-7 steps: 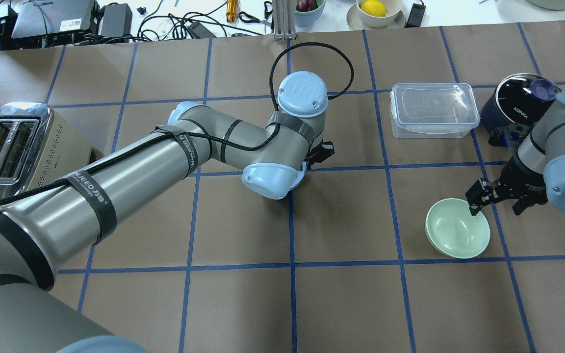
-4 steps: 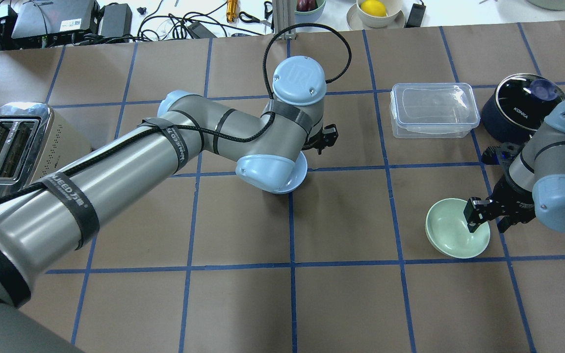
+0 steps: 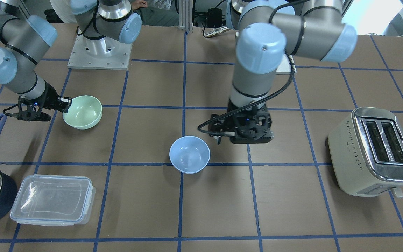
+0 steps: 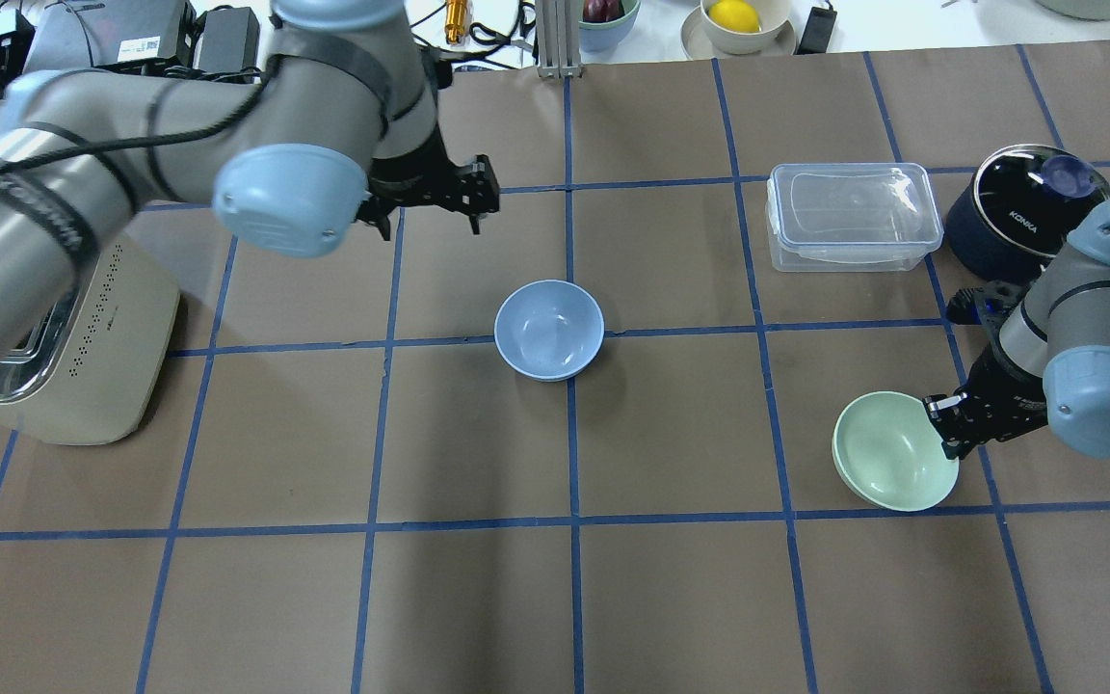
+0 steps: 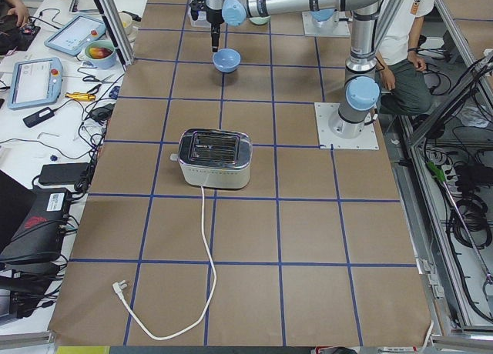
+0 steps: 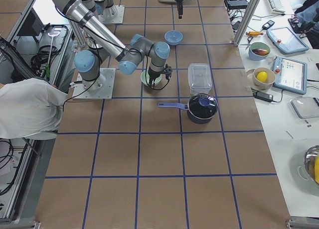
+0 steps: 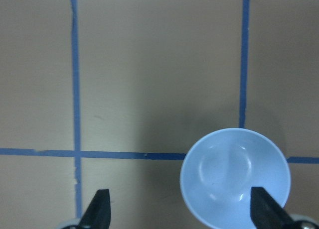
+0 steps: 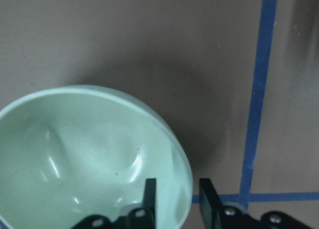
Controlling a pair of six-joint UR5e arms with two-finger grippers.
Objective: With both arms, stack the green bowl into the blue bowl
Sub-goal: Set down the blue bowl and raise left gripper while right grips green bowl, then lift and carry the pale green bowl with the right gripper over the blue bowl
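The green bowl [image 4: 887, 458] sits at the table's right, slightly tilted; it also shows in the front view [image 3: 82, 112] and the right wrist view [image 8: 84, 154]. My right gripper [image 4: 945, 429] is shut on its rim, one finger [image 8: 149, 194] inside and one outside. The blue bowl [image 4: 549, 329] stands upright and empty at the table's middle, and also shows in the front view [image 3: 189, 154] and the left wrist view [image 7: 235, 176]. My left gripper [image 4: 430, 224] is open and empty, raised above the table, beyond the blue bowl and to its left.
A toaster [image 4: 64, 337] stands at the left. A clear lidded plastic container [image 4: 852, 214] and a navy saucepan [image 4: 1008, 217] stand beyond the green bowl. Cables, boxes and dishes lie past the table's far edge.
My left arm has risen and swung away to the far left, uncovering the blue bowl. My right gripper has closed on the green bowl's rim, and the bowl has shifted slightly.
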